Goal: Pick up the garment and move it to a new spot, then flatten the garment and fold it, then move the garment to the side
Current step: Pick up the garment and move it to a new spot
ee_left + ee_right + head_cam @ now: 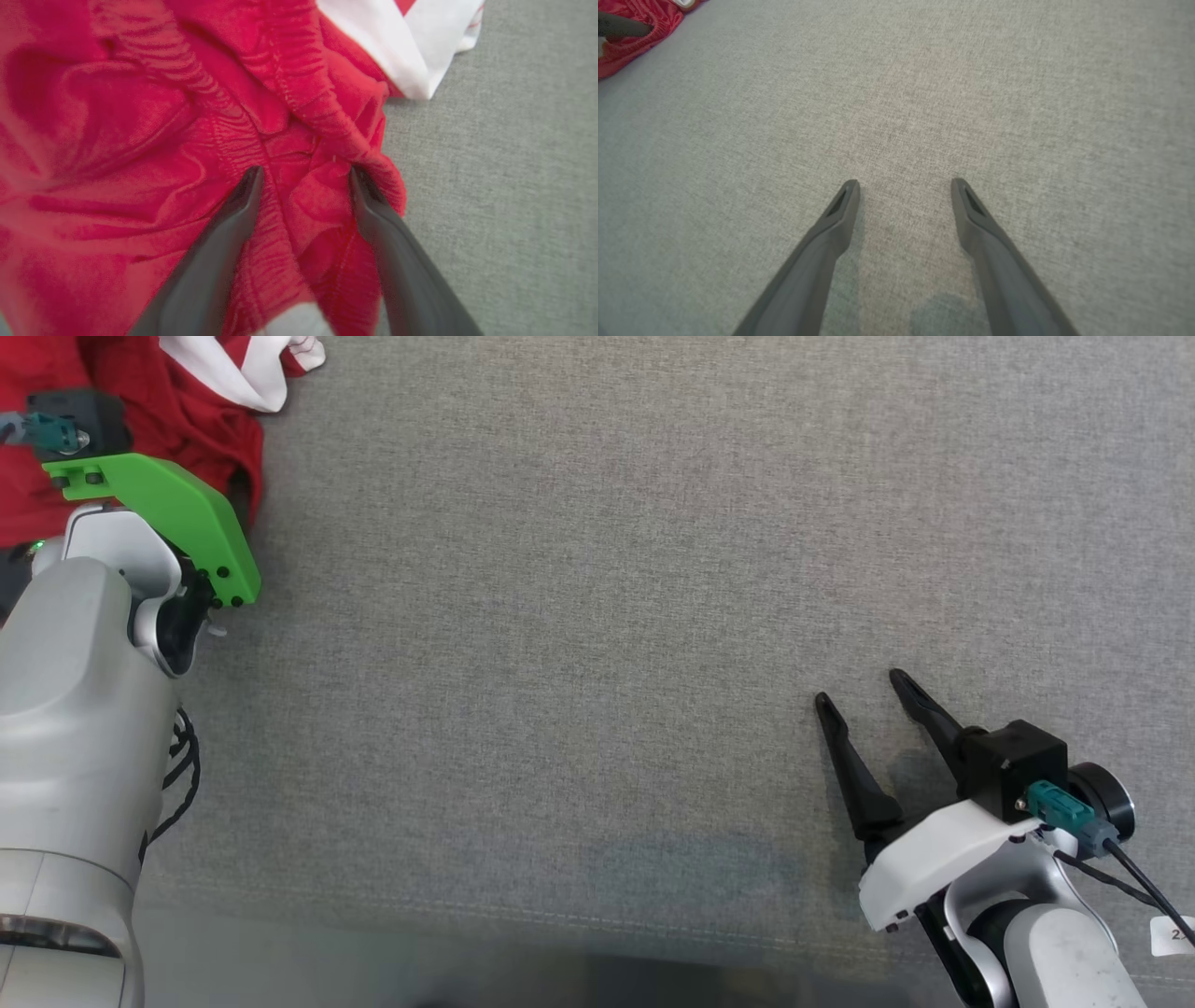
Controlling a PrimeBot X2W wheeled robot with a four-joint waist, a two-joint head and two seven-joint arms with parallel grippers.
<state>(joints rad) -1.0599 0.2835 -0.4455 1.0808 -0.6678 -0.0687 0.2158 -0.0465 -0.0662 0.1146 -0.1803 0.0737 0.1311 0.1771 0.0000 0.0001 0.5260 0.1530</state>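
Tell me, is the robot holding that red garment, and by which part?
Nothing is held yet. The left gripper is open, its fingers astride a bunched fold of the red garment near its edge; the right gripper is open over bare gray surface.

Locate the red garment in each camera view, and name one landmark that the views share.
Head view: red garment in the upper left corner.
Left wrist view: garment across the left and middle.
Right wrist view: garment in the top left corner.
Shared landmark: the grey cloth surface.
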